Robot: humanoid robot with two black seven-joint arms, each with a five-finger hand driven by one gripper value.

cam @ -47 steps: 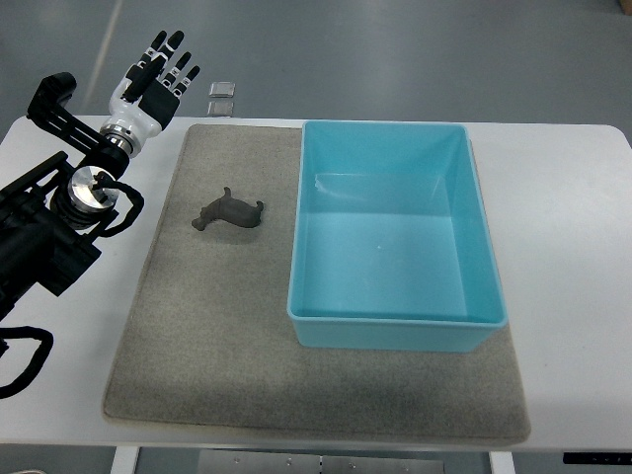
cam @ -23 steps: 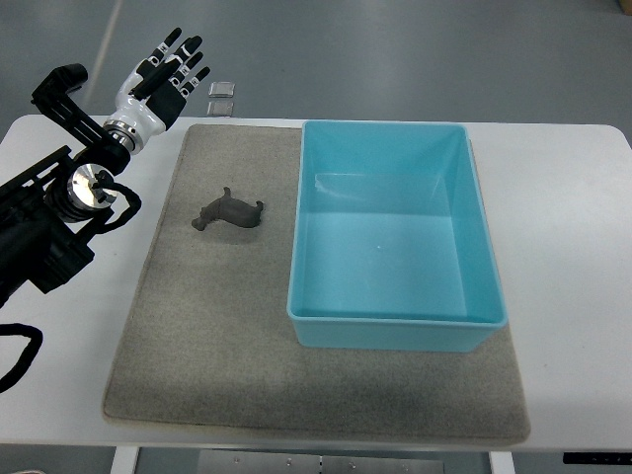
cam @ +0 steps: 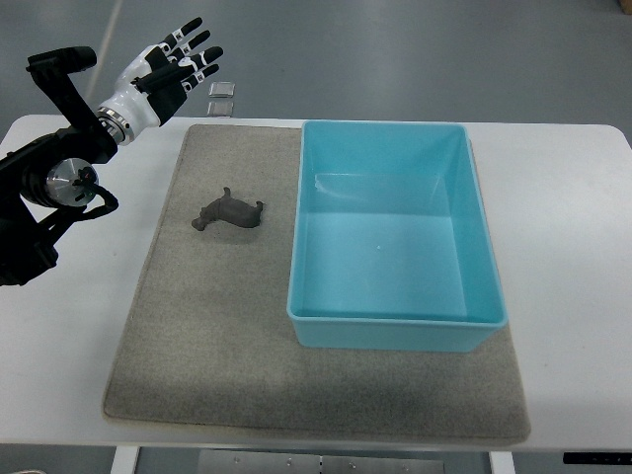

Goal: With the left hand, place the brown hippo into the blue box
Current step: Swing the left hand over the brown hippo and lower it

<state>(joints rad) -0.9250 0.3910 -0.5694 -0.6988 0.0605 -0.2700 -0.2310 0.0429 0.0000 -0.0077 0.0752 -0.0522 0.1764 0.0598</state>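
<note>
The brown hippo (cam: 229, 211) lies on the grey mat (cam: 217, 336), left of the blue box (cam: 393, 233). The blue box is open-topped and holds nothing that I can see. My left hand (cam: 176, 65) is raised at the far left, beyond the table's back edge, with fingers spread and holding nothing. It is well up and to the left of the hippo, not touching it. The left arm (cam: 49, 188) comes in from the left edge. The right arm is out of view.
The white table (cam: 573, 257) carries the mat and box. Two small grey square pads (cam: 221, 98) lie on the floor beyond the table's back edge, near the hand.
My left hand has swung up and to the right, and the arm has drawn back toward the left edge. The hippo and box have not moved.
</note>
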